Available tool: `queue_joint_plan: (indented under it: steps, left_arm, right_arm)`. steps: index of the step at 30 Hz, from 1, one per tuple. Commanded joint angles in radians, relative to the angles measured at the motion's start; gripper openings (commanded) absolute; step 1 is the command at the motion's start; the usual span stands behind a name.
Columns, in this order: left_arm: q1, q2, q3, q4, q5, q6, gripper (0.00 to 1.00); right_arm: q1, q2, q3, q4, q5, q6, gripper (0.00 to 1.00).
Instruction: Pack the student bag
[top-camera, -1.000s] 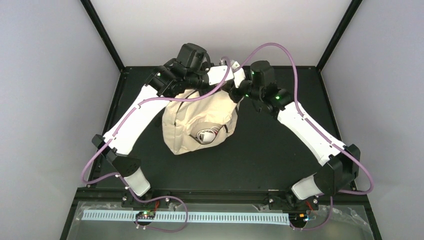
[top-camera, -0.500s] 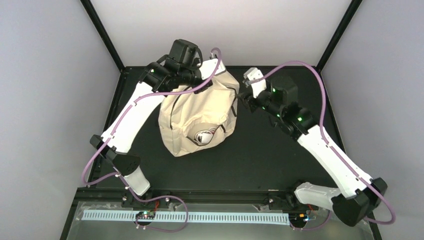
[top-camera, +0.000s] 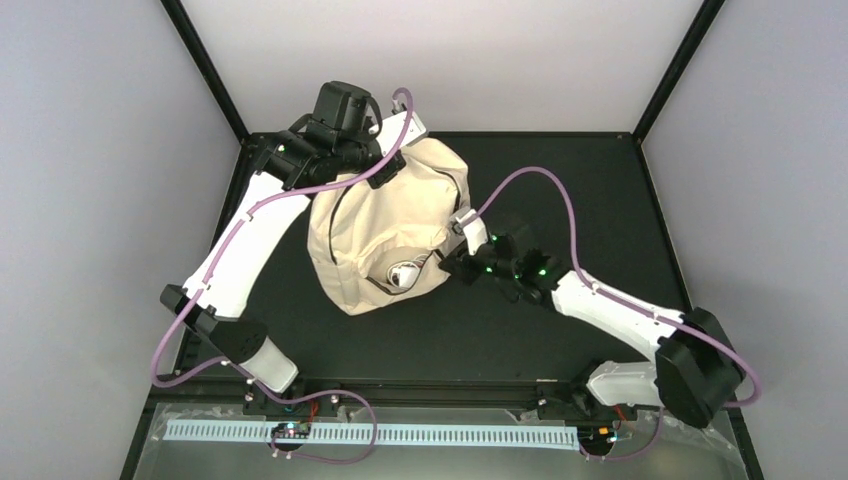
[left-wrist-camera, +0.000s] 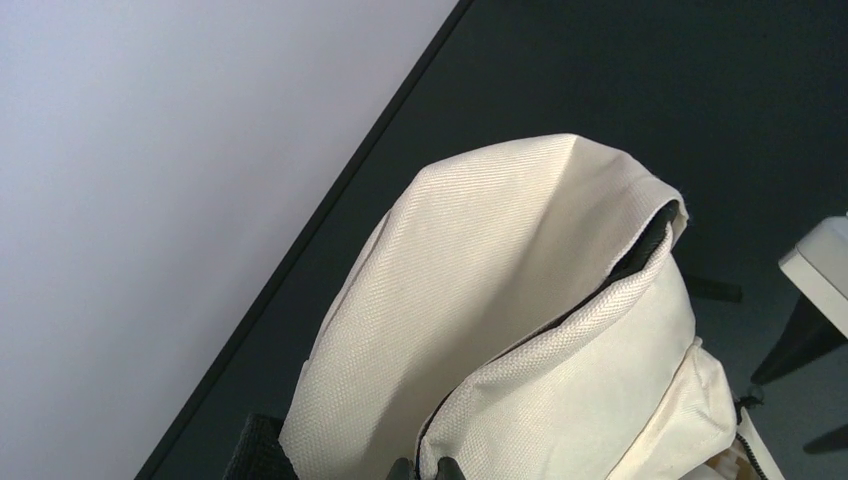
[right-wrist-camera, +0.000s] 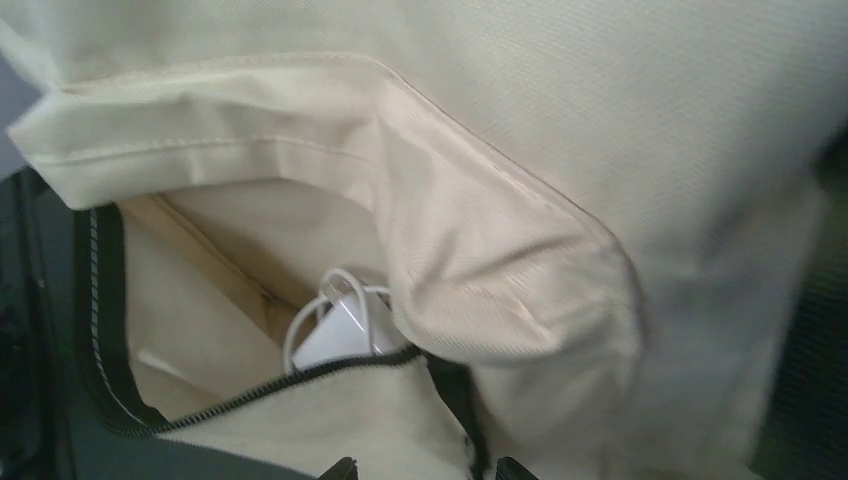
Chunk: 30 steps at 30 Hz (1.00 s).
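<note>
Left gripper (left-wrist-camera: 420, 468) pinched shut on backpack (top-camera: 385, 225) top edge — right gripper (right-wrist-camera: 425, 468) jaws apart at front pocket (right-wrist-camera: 200, 290), white charger (right-wrist-camera: 345, 330) inside

Left arm (top-camera: 240, 250): runs from its base toward 12 o'clock, elbow out at 9 o'clock, wrist turned toward 3 o'clock. Left gripper (left-wrist-camera: 422, 468): fingertips together, pinched on the top seam of the student bag (left-wrist-camera: 520, 300). Right arm (top-camera: 610, 305): low, stretched toward 10 o'clock. Right gripper (right-wrist-camera: 425, 468): fingertips apart, pointing toward 9 o'clock.
</note>
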Motion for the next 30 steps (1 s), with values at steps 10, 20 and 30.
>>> queue_joint_plan:
  steps: [10,20,30]
  left_arm:
    - [0.023,-0.060,-0.040,0.023,-0.059,-0.029,0.01]
    - [0.029,-0.058,-0.048,0.022,-0.061,-0.023,0.02]
    - [0.096,-0.079,-0.045,0.010,-0.093,-0.065,0.02]
  right_arm:
    - [0.036,0.161,0.015,0.229,0.019,0.009,0.32]
    - [0.035,0.168,-0.029,0.288,-0.043,0.014,0.28]
    - [0.029,0.216,0.060,0.282,0.072,0.016,0.01]
